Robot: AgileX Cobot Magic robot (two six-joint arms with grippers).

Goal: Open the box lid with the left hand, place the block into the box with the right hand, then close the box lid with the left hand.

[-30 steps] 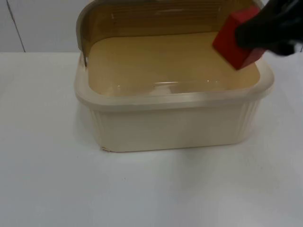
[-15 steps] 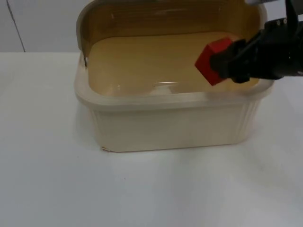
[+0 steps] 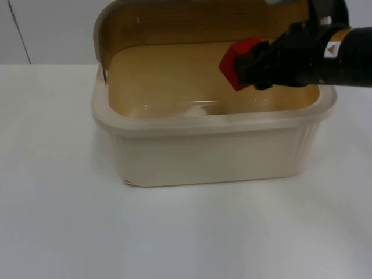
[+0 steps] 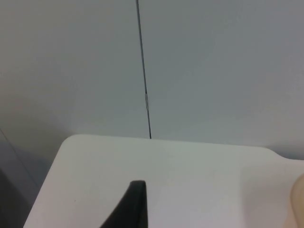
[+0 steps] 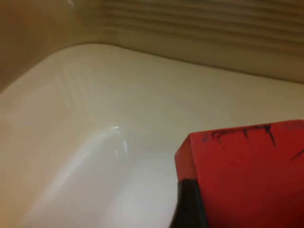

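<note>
My worktop (image 3: 64, 221) is plain white, and it runs back toward twelve o'clock until it meets the grey partition wall (image 3: 46, 32). A thin dark vertical seam (image 4: 144, 71) splits that wall and comes down to the worktop's far edge.

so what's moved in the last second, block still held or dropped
The right gripper carried the red block leftward from the right rim to over the inside of the box, still held. The box and its open lid stayed put.

Black claw fingertip (image 4: 133, 206) — white table (image 4: 190, 175), grey wall (image 4: 213, 66)
</note>
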